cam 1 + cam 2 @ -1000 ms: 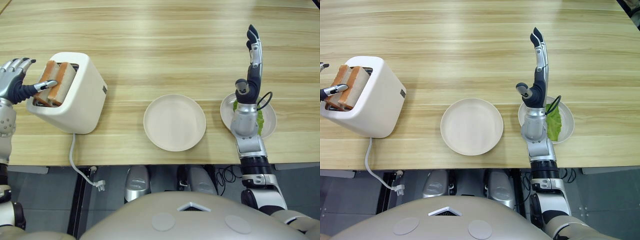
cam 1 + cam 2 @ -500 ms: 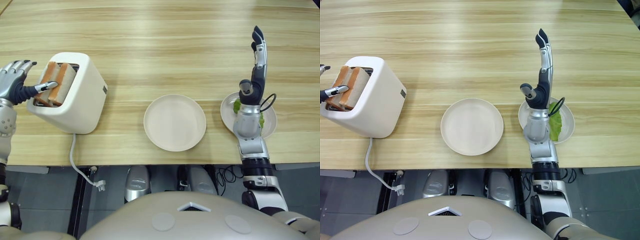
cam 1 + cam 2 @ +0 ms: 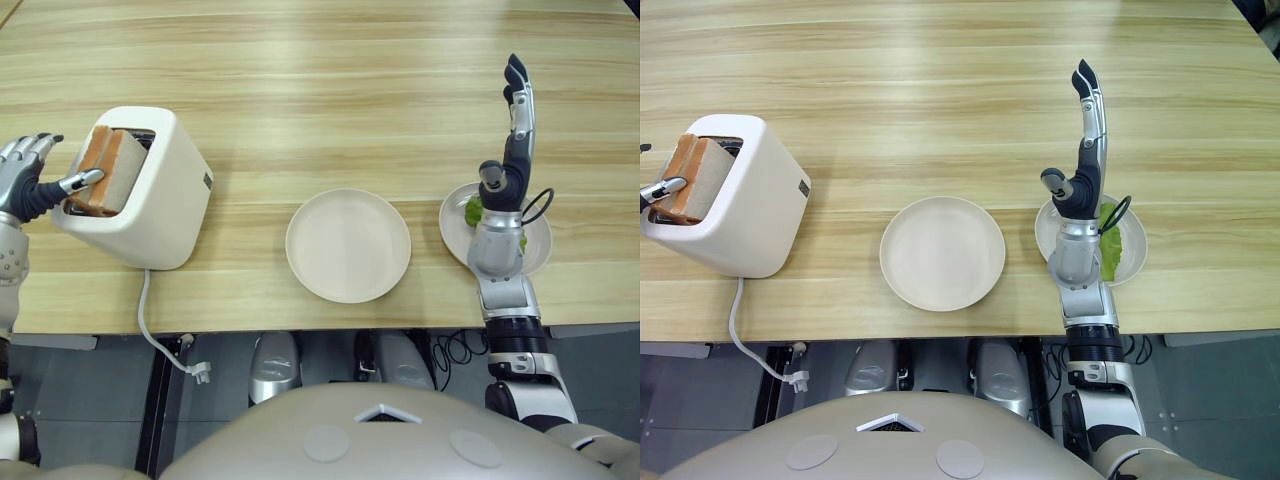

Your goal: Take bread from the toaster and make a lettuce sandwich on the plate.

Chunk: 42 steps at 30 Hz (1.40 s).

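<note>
Touched the brown toasted bread slice [image 3: 101,172], upright in the white boxy toaster [image 3: 172,200], with the thumb of the open left hand [image 3: 24,184], likely needed a straight upward pull, held right hand [image 3: 511,128] straight-fingered, empty.

Wooden table [image 3: 320,90]: toaster [image 3: 170,205], plate [image 3: 348,245], dish [image 3: 541,238]

both head eyes look down — same table [image 3: 320,90].
</note>
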### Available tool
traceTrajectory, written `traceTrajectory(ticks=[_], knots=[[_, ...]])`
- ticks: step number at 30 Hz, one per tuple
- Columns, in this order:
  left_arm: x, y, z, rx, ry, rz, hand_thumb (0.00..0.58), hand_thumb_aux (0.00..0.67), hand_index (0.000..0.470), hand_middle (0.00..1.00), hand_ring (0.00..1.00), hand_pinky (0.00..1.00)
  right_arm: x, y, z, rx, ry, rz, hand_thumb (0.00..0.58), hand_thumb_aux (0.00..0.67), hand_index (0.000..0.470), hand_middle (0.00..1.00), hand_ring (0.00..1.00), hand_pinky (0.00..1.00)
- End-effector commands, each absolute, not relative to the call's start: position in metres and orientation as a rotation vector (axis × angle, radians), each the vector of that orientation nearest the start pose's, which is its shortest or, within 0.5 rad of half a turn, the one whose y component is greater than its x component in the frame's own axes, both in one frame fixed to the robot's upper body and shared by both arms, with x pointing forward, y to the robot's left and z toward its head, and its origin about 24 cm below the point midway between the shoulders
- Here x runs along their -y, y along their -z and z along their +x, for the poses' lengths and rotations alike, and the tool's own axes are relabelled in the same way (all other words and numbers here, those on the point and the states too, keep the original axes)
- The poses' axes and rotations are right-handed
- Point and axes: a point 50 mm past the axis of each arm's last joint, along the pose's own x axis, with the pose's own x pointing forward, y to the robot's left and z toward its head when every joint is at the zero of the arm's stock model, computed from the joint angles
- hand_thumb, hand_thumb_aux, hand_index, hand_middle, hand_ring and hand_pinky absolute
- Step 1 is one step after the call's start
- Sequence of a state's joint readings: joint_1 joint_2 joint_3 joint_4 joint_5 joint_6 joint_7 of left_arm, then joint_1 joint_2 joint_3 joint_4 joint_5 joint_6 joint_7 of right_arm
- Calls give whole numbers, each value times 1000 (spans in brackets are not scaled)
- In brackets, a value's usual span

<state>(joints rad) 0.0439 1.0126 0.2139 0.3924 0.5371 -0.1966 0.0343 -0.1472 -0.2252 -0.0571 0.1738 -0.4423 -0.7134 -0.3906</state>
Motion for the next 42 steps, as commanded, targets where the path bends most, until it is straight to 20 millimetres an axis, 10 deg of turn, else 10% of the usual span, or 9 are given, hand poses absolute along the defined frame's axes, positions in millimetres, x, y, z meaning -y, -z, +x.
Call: traceTrajectory(ticks=[1,19,21,33,35,42], knots=[[-406,-121,215,-302,-184,1510,0,0,0,0,0,0,182,-109,257,762,175,-524,0,0,0,0,0,0],[-406,-132,216,-256,-191,1470,0,0,0,0,0,0,180,-109,258,762,164,-540,0,0,0,0,0,0],[-402,-133,218,-257,-158,1546,337,236,162,0,0,0,179,-109,257,766,161,-545,0,0,0,0,0,0],[-377,-142,222,-241,-21,1867,520,455,312,0,0,0,176,-111,255,775,157,-553,0,0,0,0,0,0],[-374,-144,222,-227,-21,1853,577,620,426,0,0,0,175,-111,255,776,156,-552,0,0,0,0,0,0],[-366,-157,224,-101,-110,1750,580,670,460,0,0,0,174,-111,255,779,155,-552,0,0,0,0,0,0]])
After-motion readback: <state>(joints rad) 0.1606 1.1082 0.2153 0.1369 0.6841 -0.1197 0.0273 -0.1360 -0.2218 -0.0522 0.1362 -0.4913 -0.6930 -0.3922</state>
